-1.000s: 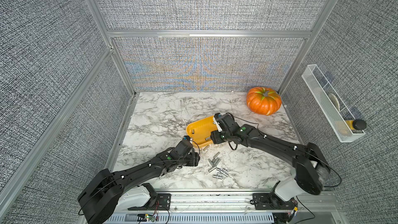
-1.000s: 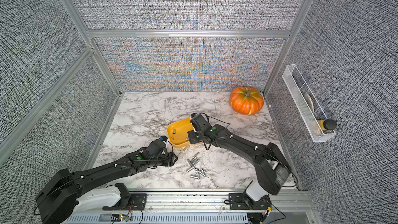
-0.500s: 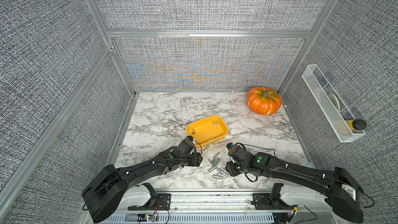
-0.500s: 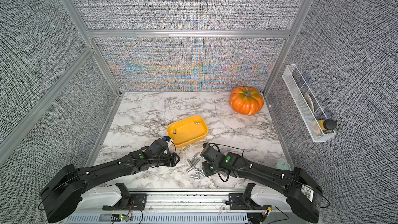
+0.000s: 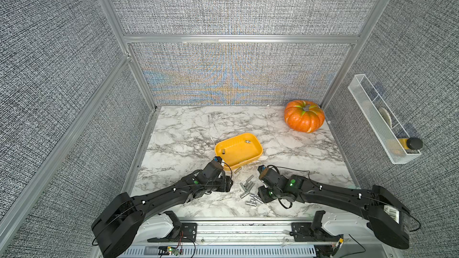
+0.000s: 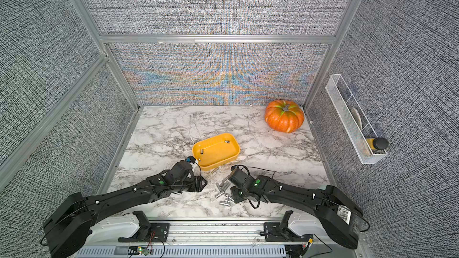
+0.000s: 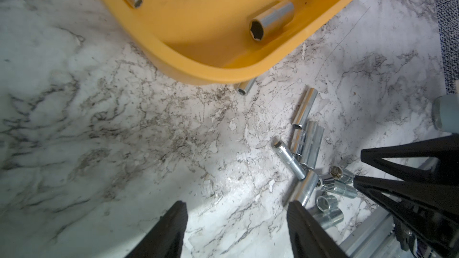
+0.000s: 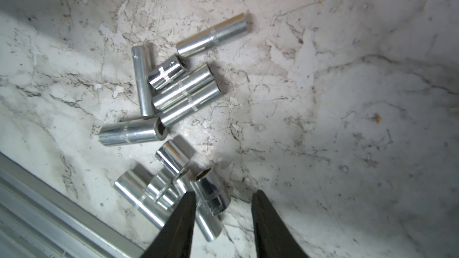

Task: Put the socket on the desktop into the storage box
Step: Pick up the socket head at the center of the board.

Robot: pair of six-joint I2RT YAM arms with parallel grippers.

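The yellow-orange storage box (image 5: 241,153) (image 6: 216,152) (image 7: 198,16) lies mid-desktop with at least three sockets (image 5: 248,141) (image 7: 272,22) inside. Several chrome sockets (image 5: 248,189) (image 6: 224,192) (image 8: 183,90) lie heaped on the marble desktop (image 5: 198,125) near the front rail, and one (image 5: 238,170) (image 7: 246,86) rests against the box's near wall. My right gripper (image 5: 260,196) (image 6: 234,194) (image 8: 223,194) is low at the heap's right end, jaws apart around a short socket (image 8: 211,189) that sits by one finger, with a gap to the other. My left gripper (image 5: 227,184) (image 6: 200,184) (image 7: 236,207) is open over bare marble left of the heap.
An orange pumpkin (image 5: 304,116) (image 6: 284,116) stands at the back right corner. A white wire basket (image 5: 380,125) hangs on the right wall. The aluminium front rail (image 5: 236,222) (image 8: 49,207) runs just in front of the heap. Grey fabric walls close three sides.
My right arm swung back from over the storage box to the heap by the front rail, and its jaws narrowed around a socket. The left arm barely moved.
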